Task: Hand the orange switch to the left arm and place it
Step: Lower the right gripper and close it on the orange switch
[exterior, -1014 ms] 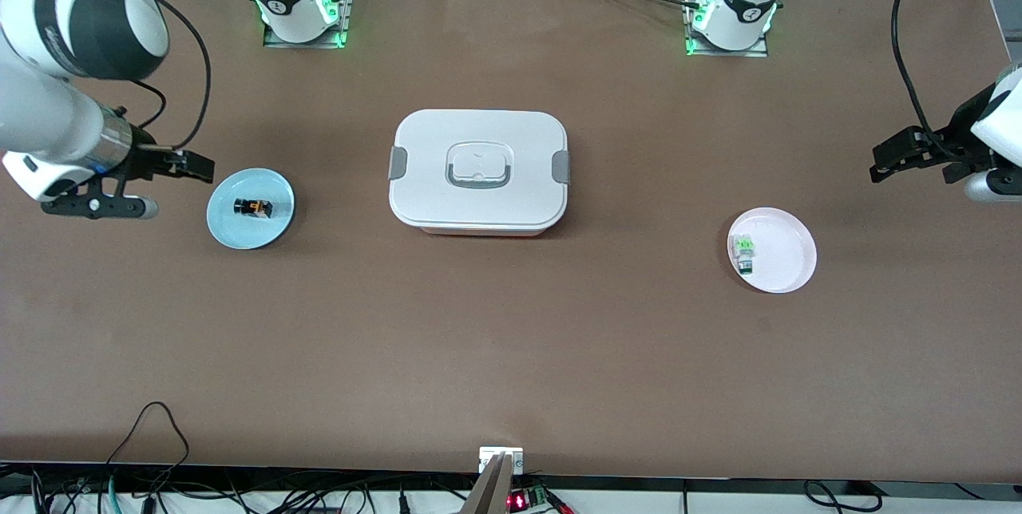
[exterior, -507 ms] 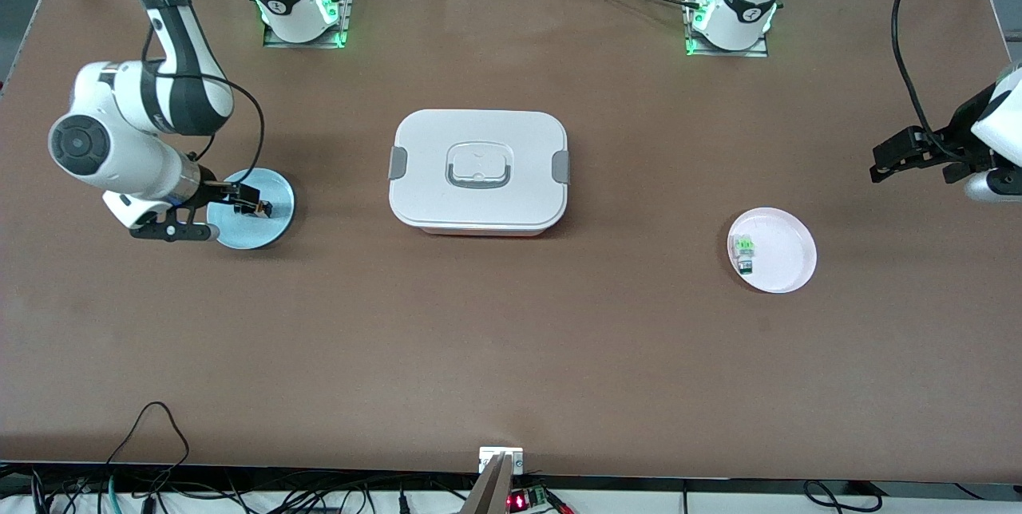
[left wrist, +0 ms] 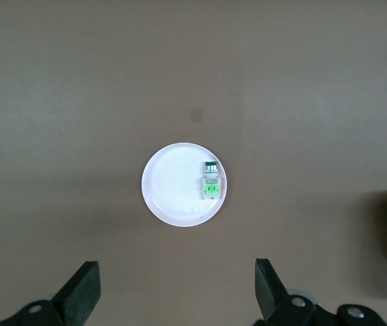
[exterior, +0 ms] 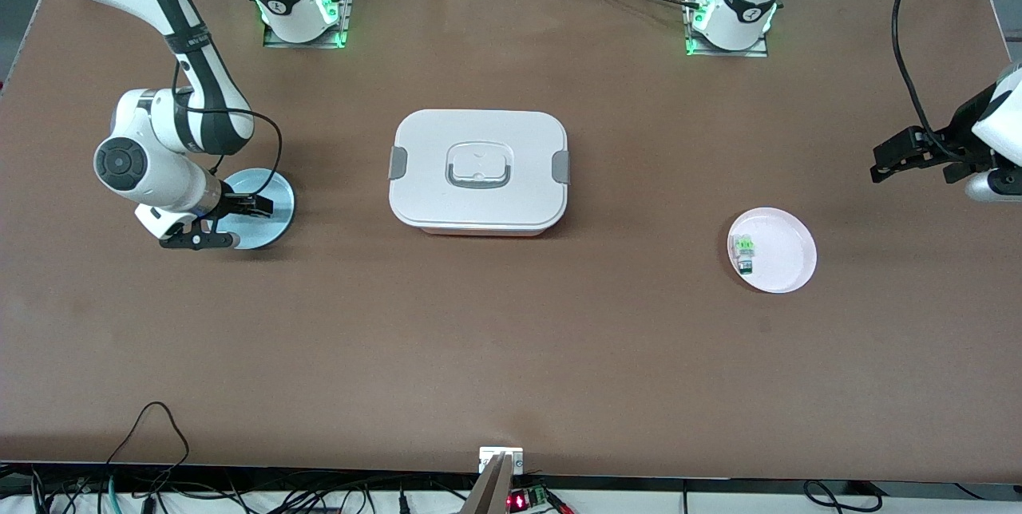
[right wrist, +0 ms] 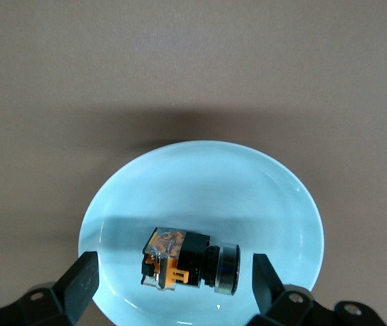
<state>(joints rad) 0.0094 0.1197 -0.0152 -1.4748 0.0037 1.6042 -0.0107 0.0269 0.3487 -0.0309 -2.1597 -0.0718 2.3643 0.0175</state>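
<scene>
Right wrist view: the orange switch (right wrist: 188,261) is being framed lying on its side on the blue plate (right wrist: 268,197), its long axis running across the gap between the spread fingers of the right claw (right wrist: 173,282), which is being held low over it. From the front, the switch is being hidden by that claw (exterior: 243,207). The left claw (exterior: 898,159), likewise spread and empty, is waiting well apart over the desk (exterior: 511,354) near the white plate (exterior: 786,258), with the box (exterior: 479,171) between the plates.
</scene>
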